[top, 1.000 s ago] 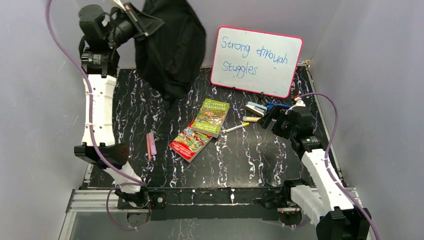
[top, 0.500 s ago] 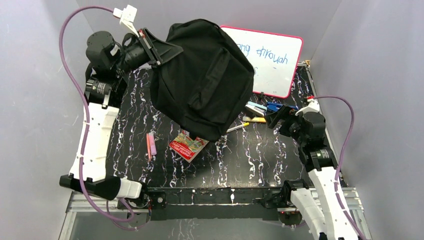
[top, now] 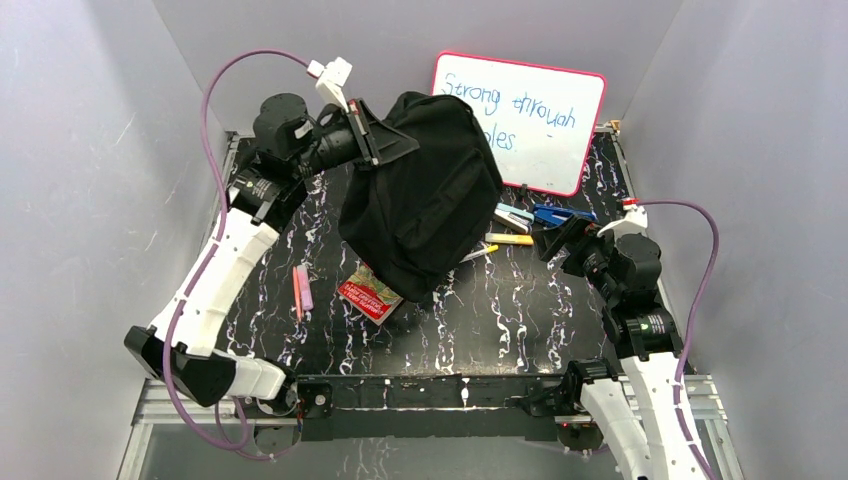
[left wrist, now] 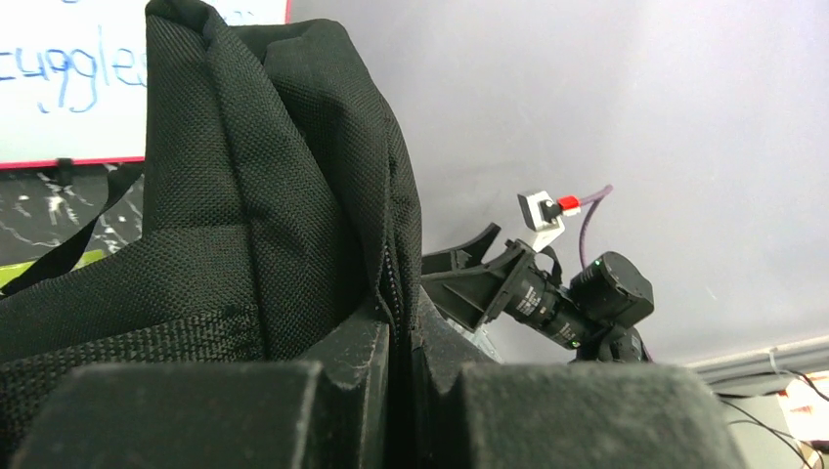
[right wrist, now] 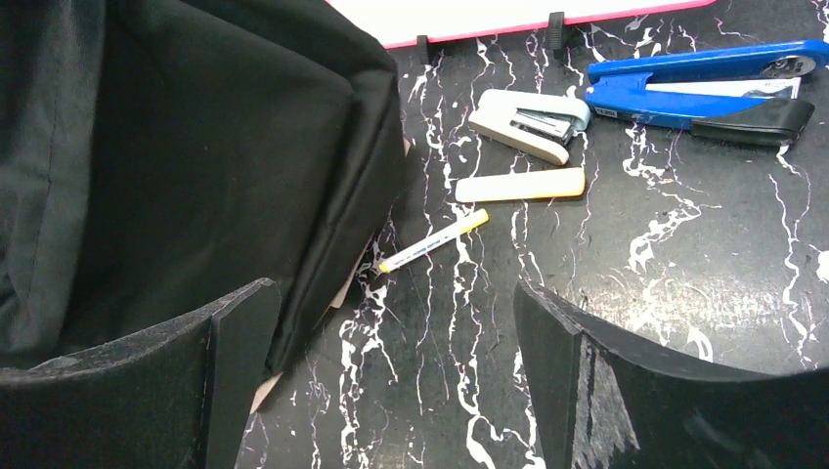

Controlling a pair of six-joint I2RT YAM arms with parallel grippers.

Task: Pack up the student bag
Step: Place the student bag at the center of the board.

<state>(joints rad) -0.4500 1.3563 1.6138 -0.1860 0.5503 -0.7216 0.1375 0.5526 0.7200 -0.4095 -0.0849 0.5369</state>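
Left hand point(top: 383, 140) is noted clenched on a fold at the top of the student bag point(top: 425, 190); in the left wrist view the black weave is seen pinched between both fingers point(left wrist: 342, 381). The bag is held up over the middle of the tabletop point(top: 480, 320), toward the far edge. Its upper part is raised off the surface and its lower end is draped down over a red-covered book point(top: 372, 292). Whether weight is taken by the book cannot be told.

Right hand point(top: 560, 235) is recorded released, jaws wide apart, well above the right side of the tabletop, just beside the bag and not touching it.

A whiteboard point(top: 545, 125) with blue handwriting is propped at the far edge, partly hidden by the bag. Before it are laid a grey stapler point(right wrist: 533, 117), a blue-and-black tool point(right wrist: 704, 83), an orange marker point(right wrist: 518, 186) and a yellow-tipped pen point(right wrist: 435, 239). The pen tip is found just beside the bag. Two pink sticks point(top: 302, 288) are seen toward the left edge.
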